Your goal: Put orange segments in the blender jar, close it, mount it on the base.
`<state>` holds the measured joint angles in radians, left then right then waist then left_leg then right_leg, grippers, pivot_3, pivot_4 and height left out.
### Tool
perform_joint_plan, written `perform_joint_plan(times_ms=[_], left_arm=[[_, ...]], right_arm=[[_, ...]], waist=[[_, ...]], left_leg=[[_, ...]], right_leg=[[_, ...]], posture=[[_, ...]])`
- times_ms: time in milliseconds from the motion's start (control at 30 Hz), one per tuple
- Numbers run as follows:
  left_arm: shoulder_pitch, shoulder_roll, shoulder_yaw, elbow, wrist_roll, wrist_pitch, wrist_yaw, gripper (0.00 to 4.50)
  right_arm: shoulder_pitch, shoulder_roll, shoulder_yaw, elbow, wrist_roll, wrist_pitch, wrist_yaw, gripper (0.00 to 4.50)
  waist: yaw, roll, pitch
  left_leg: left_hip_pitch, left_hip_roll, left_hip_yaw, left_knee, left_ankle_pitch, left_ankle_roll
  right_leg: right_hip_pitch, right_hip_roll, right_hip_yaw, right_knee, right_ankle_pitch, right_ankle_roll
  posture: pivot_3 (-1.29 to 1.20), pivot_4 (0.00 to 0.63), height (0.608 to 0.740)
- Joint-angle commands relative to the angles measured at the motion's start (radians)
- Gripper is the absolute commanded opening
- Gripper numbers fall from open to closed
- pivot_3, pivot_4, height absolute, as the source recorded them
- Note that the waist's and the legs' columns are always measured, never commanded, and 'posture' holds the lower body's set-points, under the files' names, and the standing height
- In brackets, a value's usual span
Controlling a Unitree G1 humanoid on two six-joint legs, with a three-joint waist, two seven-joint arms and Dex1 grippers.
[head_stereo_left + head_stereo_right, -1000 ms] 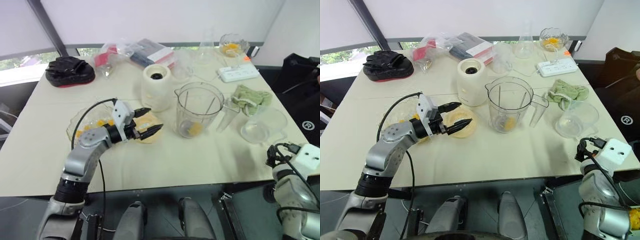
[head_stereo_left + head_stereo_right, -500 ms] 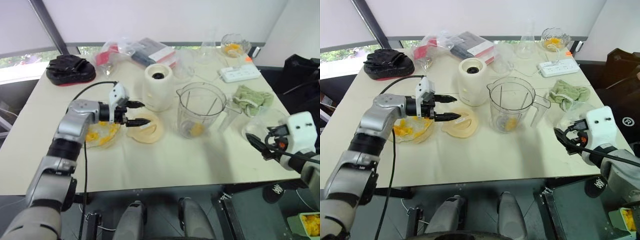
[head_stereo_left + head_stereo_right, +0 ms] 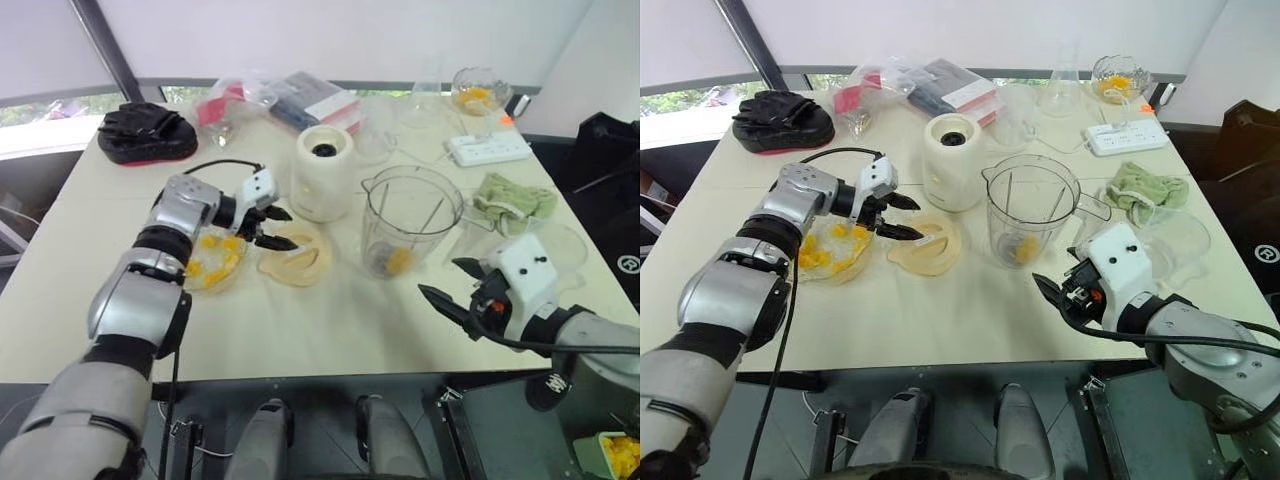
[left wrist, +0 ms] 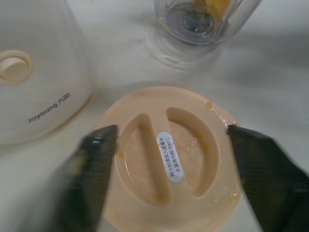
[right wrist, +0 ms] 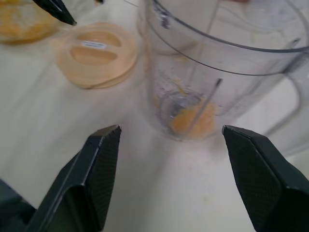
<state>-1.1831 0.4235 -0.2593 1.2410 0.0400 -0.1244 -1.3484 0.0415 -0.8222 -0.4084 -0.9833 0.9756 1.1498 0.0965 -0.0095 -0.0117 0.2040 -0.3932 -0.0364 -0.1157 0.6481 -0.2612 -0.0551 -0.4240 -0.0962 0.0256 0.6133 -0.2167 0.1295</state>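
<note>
Orange segments (image 3: 1023, 249) lie at the bottom of the blender jar (image 3: 1031, 209), which stands upright and uncovered near the middle of the cream table (image 3: 940, 320), its handle turned toward the robot's right. More segments fill a shallow glass bowl (image 3: 830, 250) on the left side of the table. Between bowl and jar, a flat pale orange lid (image 3: 925, 245) lies on the table, its recessed side up and a small white label at its centre. The base (image 3: 952, 162), a cream-white cylinder with a dark socket on top, stands just behind the lid and beside the jar, apart from it. The left gripper (image 3: 898, 217) hovers at the near-left edge of the lid, over the gap between bowl and lid, its two black fingers spread apart and holding nothing; the left wrist view has the fingers (image 4: 89, 169) flanking the lid on either side. The right gripper (image 3: 1055, 295) hangs over the table top, just in front of the jar and pointing toward it, its fingers (image 5: 96, 169) wide open and empty. At the table's far side sit a black glove (image 3: 783, 115), plastic bags (image 3: 880, 85), a white power strip (image 3: 1127, 137), a green cloth (image 3: 1145, 190) and a small glass dish (image 3: 1112, 78) with more orange pieces
</note>
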Motion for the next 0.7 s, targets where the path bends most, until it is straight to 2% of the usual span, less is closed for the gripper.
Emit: perform_joint_plan(times_ms=[33, 267, 700], left_arm=[[-0.028, -0.006, -0.001, 0.023, 0.054, -0.042, 0.036, 2.24], [-0.019, -0.025, 0.001, 0.052, 0.121, -0.03, 0.084, 2.24], [0.008, -0.083, -0.022, 0.079, 0.228, -0.041, 0.165, 2.24]], right_arm=[[0.016, 0.019, -0.021, -0.05, 0.01, -0.018, -0.043, 3.55], [0.035, 0.031, 0.01, -0.064, 0.047, -0.039, -0.124, 3.55], [0.072, -0.012, 0.029, -0.064, 0.112, -0.098, -0.216, 3.55]], waist=[[-0.002, 0.0, 0.0], [-0.002, 0.0, 0.0], [-0.001, 0.0, 0.0]], left_leg=[[0.0, 0.0, 0.0, 0.0, 0.0, 0.0], [0.001, 0.0, 0.0, 0.001, 0.0, 0.0], [0.001, 0.0, 0.0, 0.001, 0.0, 0.0]], right_leg=[[0.0, 0.0, 0.0, 0.0, 0.0, 0.0], [0.0, 0.0, 0.0, 0.002, 0.0, 0.0], [0.0, 0.0, 0.0, 0.002, 0.0, 0.0]], posture=[[0.0, 0.15, 0.74], [0.0, 0.15, 0.74], [0.0, 0.15, 0.74]])
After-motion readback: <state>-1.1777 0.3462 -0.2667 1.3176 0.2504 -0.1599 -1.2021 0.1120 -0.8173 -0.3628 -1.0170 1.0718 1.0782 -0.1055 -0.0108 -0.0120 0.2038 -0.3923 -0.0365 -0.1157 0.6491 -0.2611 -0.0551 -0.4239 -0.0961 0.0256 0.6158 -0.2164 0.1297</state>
